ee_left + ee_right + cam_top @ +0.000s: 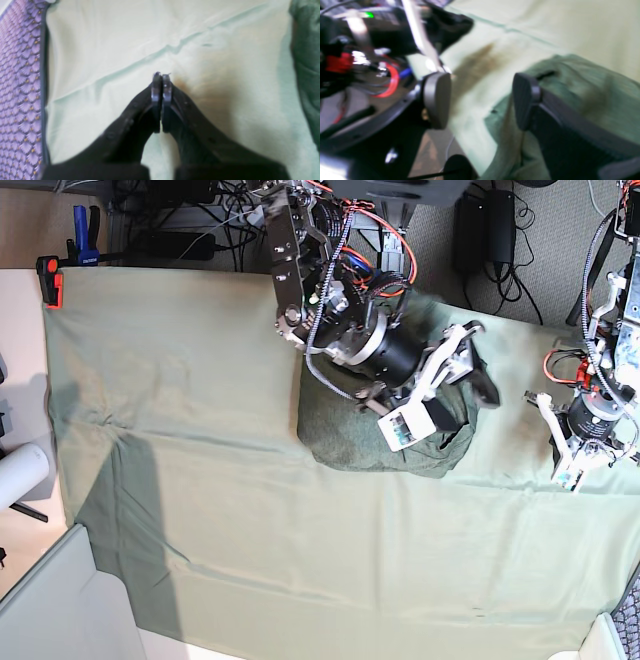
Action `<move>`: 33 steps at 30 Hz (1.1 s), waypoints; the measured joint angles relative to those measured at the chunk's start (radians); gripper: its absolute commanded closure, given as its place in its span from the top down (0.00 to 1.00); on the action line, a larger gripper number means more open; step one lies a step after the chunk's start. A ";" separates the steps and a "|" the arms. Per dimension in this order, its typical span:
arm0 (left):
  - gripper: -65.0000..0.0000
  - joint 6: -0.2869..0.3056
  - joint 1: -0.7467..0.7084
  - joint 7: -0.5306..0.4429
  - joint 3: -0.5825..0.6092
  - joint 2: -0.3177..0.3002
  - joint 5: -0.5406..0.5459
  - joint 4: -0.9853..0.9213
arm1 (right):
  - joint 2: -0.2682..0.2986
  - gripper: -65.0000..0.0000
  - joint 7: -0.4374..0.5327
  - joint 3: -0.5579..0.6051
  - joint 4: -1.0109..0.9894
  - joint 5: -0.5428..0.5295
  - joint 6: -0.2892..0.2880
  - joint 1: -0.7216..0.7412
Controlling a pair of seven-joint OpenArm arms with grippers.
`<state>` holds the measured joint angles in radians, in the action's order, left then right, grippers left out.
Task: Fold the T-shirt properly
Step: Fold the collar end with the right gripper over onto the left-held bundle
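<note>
Item, T-shirt (345,442): lying bunched in a compact heap near the far middle of the table's pale green cloth (200,480), under my right pincer (480,100), which is hovering wide-jawed and gripping nothing. Left pincer (161,82): resting pressed shut and empty over bare cloth, well apart. I am judging that tidying calls for pinching one clean edge, not the bulk, and pressing the heap flat.

A pale green cloth (250,560) is covering the table, wrinkled along its left side. The T-shirt (345,430) is lying bunched directly on it, right of centre toward the far edge.
</note>
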<state>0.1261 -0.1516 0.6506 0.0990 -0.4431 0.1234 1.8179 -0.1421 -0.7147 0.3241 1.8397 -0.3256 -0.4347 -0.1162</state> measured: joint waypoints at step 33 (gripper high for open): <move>0.00 0.229 -0.144 -0.017 0.351 -0.042 0.053 0.222 | 0.095 0.00 0.101 -0.369 -0.549 0.214 -0.004 0.476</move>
<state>0.3553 -0.2958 0.6338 0.4496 -0.4850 0.1764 2.0403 -0.0475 -0.6136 -0.0452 1.2907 -0.1112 -0.4389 0.3599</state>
